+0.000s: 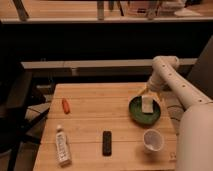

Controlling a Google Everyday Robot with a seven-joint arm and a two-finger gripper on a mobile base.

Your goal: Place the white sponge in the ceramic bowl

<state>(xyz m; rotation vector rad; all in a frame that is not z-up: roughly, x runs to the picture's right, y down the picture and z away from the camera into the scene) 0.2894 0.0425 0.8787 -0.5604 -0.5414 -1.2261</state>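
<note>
Overall, a wooden table (95,105) is seen from above, described from left to right. At the far left a small orange carrot-like item (65,105) lies on the wood, and nearer the front edge a white tube or bottle (61,145) lies on its side. Toward the middle sits a black remote (107,142). On the right is the green ceramic bowl (144,111), with the white sponge (147,104) lying inside it. A white paper cup (152,140) stands just in front of the bowl. The gripper (149,94) hangs directly over the sponge, at the bowl's far rim (whether its jaws pinch the sponge or are spread cannot be told). Judged from this, the sponge lies straight below the gripper, so a lift straight up looks like the natural next move.
</note>
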